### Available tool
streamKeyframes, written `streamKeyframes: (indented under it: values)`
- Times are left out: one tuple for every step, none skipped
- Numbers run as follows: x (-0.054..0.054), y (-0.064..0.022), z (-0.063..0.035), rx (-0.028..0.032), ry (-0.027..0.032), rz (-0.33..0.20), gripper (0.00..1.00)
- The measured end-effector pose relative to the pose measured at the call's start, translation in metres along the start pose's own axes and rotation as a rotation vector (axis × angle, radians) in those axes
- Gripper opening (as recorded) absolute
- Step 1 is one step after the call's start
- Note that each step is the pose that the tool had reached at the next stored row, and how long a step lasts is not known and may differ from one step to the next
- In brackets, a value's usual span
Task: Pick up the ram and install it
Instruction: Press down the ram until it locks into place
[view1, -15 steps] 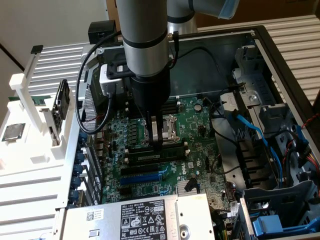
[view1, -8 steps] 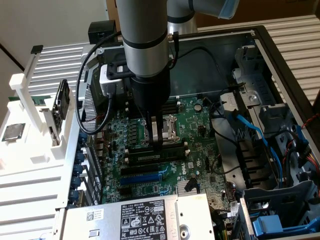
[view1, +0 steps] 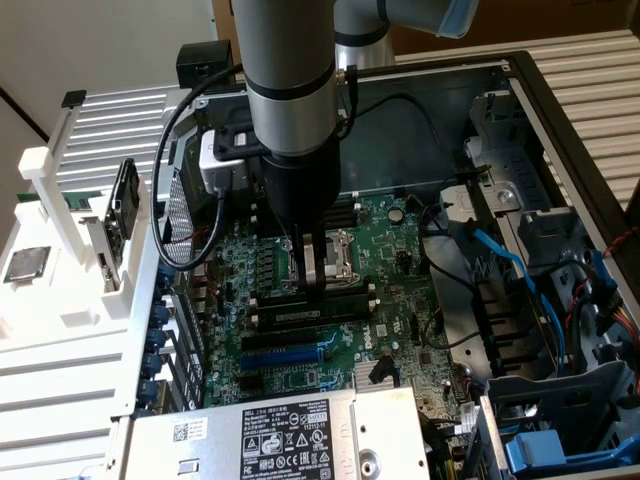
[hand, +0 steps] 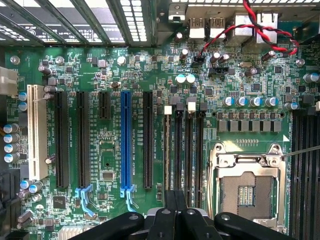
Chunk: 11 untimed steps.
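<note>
The ram (hand: 167, 150) is a thin stick seen edge-on, standing in the memory slot closest to the blue slot (hand: 126, 145), with a white end clip (hand: 167, 109) at its far end. My gripper (hand: 175, 200) is shut, its black fingers pressed together with no gap, right over the near part of that stick. From the exterior view, the gripper (view1: 312, 288) points straight down onto the row of memory slots (view1: 310, 305) beside the processor socket. I cannot tell whether the fingertips touch the stick's top edge.
The open processor socket (hand: 248, 187) lies beside the memory slots. A silver power supply box (view1: 270, 435) sits at the case's front, and blue cables (view1: 510, 270) and drive cages are at the exterior view's right. A white rack (view1: 60, 300) with a silver chip (view1: 25, 265) stands outside the case.
</note>
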<state>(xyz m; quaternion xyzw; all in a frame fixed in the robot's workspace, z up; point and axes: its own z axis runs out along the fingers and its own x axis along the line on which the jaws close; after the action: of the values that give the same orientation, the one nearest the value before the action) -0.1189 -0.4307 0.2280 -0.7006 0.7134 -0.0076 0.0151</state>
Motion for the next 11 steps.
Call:
streamKeyframes:
  values:
    - [0.0000,0.0000,0.0000,0.0000,-0.0002,0.000,0.10]
    - [0.0001,0.0000,0.0001,-0.0001,-0.0005,0.000,0.10]
    - [0.0001,0.0000,0.0001,-0.0001,-0.0008,0.000,0.10]
    - [0.0001,0.0001,0.0002,-0.0001,-0.0012,0.000,0.10]
    - [0.0001,0.0001,0.0004,-0.0001,-0.0017,0.000,0.10]
    - [0.0001,0.0000,0.0005,0.0000,-0.0023,0.000,0.10]
    - [0.0001,0.0000,0.0005,0.0000,-0.0026,0.000,0.10]
    - [0.0001,0.0000,0.0005,0.0000,-0.0031,0.000,0.10]
    - [0.0001,0.0001,0.0005,-0.0001,-0.0035,0.000,0.10]
    - [0.0001,0.0000,0.0005,-0.0001,-0.0040,0.000,0.10]
    - [0.0001,0.0001,0.0005,-0.0001,-0.0042,0.000,0.10]
